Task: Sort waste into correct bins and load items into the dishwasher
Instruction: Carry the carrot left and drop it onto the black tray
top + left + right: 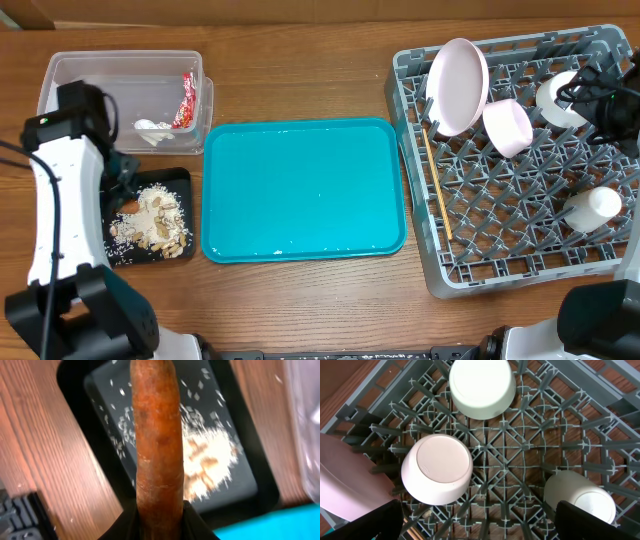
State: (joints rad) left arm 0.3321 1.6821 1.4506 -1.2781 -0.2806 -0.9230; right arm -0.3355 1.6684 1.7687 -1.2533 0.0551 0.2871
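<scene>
Carrot [156, 450] gripped in L tool [159, 522] over blk tray [82, 400]; wrapper [186, 100] print unreadable.

Cannot see carrot [157, 435] tip, cut by top edge, nor its base, buried in left tool [159, 522]. Blurred at right edge: tub [306, 425]. Of right tool [479, 522], only two dark corners at bottom edge, one partly covering cup [577, 495]. Cropped at left: plate [340, 485]. From overhead, only one chopstick [437, 185] discernible. Cut at right edge: rack [520, 250].
</scene>
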